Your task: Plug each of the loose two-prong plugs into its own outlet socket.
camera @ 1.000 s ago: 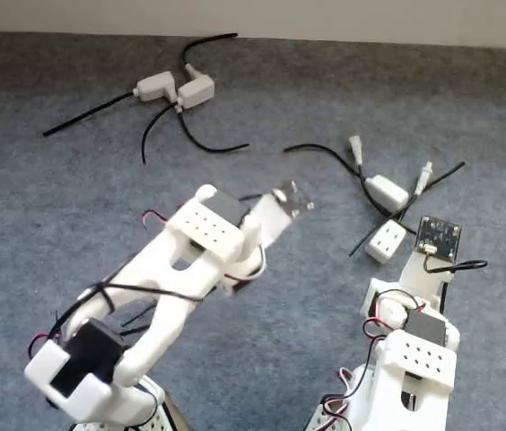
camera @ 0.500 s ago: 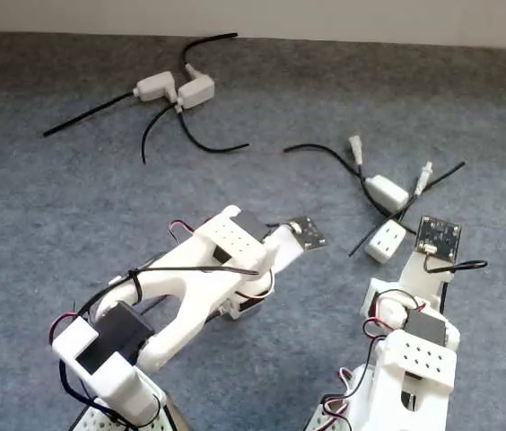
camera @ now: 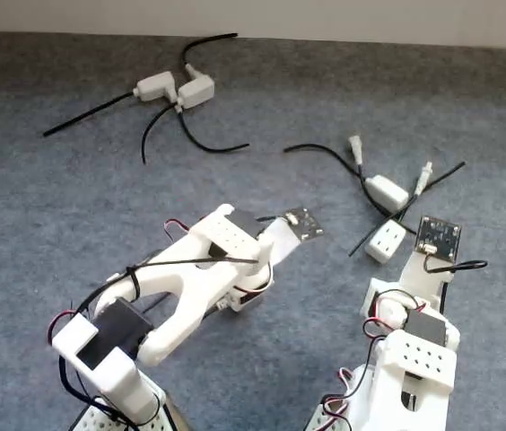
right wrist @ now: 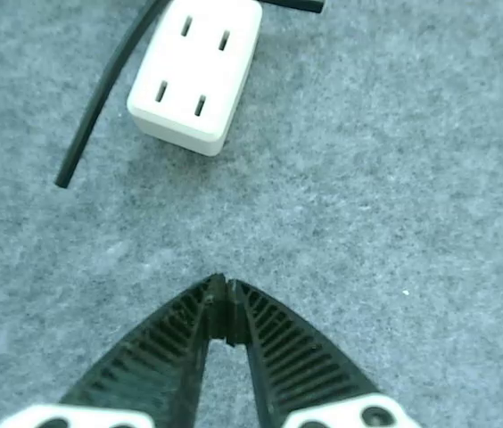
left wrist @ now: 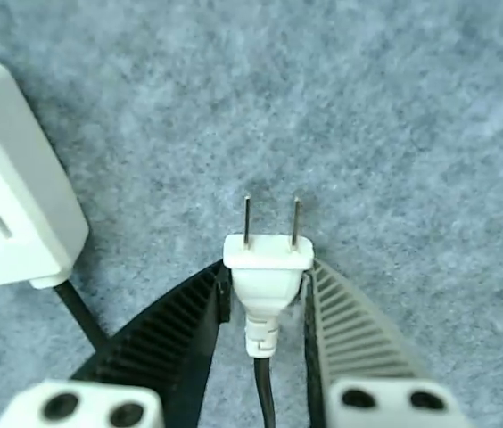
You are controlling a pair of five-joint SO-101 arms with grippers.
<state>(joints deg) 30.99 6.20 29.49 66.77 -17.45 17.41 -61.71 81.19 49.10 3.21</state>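
Observation:
My left gripper [left wrist: 267,276] is part open around a white two-prong plug [left wrist: 269,254], prongs pointing away over the grey carpet, its black cord running back between the fingers. A white block [left wrist: 15,196] with a black cord lies close beside it. In the high view the left arm [camera: 226,251] is over the middle of the carpet. My right gripper [right wrist: 227,287] is shut on nothing, a short way from a white outlet socket [right wrist: 196,76] with two pairs of slots, which is also in the high view [camera: 386,241]. Another white outlet block [camera: 388,191] and two loose plugs [camera: 356,144] [camera: 426,171] lie just beyond.
Two more white blocks [camera: 177,89] with black cords lie at the far left of the carpet. A loose black cord end [right wrist: 100,98] runs past the outlet near my right gripper. The right arm [camera: 419,350] stands at the near right edge.
The left arm has drawn back and dropped lower over the carpet, its wrist swinging slightly right. The right arm and the things on the carpet have not moved.

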